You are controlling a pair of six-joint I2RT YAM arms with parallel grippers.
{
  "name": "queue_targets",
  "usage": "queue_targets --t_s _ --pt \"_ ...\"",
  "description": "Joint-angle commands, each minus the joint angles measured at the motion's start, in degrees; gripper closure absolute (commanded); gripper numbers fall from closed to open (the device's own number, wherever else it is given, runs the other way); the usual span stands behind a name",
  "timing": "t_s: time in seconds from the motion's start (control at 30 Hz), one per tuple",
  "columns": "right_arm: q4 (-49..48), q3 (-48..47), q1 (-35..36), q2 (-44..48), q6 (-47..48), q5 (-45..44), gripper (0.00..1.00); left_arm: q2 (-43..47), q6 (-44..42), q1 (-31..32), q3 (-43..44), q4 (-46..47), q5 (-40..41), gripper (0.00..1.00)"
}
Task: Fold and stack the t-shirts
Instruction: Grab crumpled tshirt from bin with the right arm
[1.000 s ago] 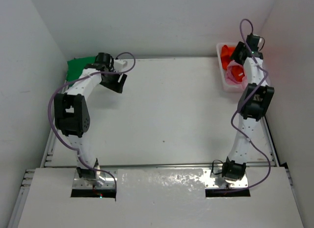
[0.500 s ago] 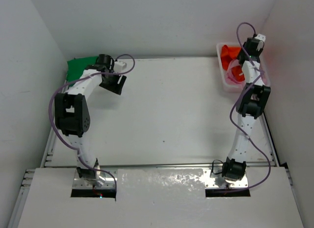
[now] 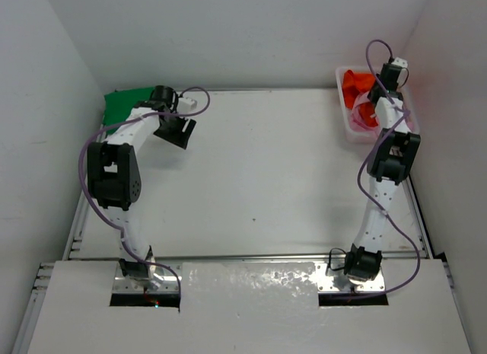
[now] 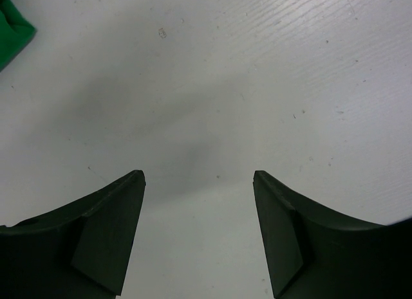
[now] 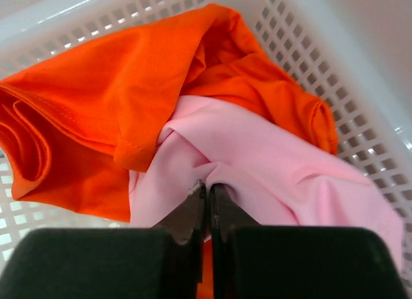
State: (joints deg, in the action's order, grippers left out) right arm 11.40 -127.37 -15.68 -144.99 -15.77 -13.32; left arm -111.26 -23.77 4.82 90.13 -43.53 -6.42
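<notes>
Pinch looked thin: right claw [image 5: 207, 186] was shut on a small fold of pink shirt [image 5: 270, 170] inside the basket [image 5: 360, 106], orange shirt [image 5: 96, 99] lapping over it. Best to lift slow & straight up so orange slid off. Left claw [image 4: 198, 177] gaped empty, w/ green shirt [image 3: 122, 104] well across from basket.

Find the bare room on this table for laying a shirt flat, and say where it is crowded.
The table is bare across its middle, between the green shirt far left and the basket far right. Crowded: the basket, holding the orange shirt, the pink shirt and the right gripper.
</notes>
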Motion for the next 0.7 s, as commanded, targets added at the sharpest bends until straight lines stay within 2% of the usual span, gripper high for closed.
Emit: queue_targets --t_s 0.0,0.23,0.37,0.47,0.67 --pt "-3.2 1.8 -0.3 2.6 -0.5 2.0 1.00 0.3 -0.3 -0.1 2.4 0.5 0.3 0.34" --pt "-9.3 10.5 -0.3 14.1 -1.3 1.8 1.00 -0.3 -0.1 -0.2 3.6 0.0 -0.5 0.34" --pt "-17.8 27.1 -0.1 25.4 -5.5 2.2 1.00 0.3 0.0 -0.1 3.8 0.1 -1.5 0.34" --pt "-22.7 34.3 0.2 33.2 -6.9 2.5 1.00 1.7 0.0 -0.1 3.0 0.5 -2.1 0.34" --pt "-24.8 38.2 1.4 44.1 -5.8 2.7 1.00 6.1 0.6 -0.1 -0.6 2.5 -3.6 0.34"
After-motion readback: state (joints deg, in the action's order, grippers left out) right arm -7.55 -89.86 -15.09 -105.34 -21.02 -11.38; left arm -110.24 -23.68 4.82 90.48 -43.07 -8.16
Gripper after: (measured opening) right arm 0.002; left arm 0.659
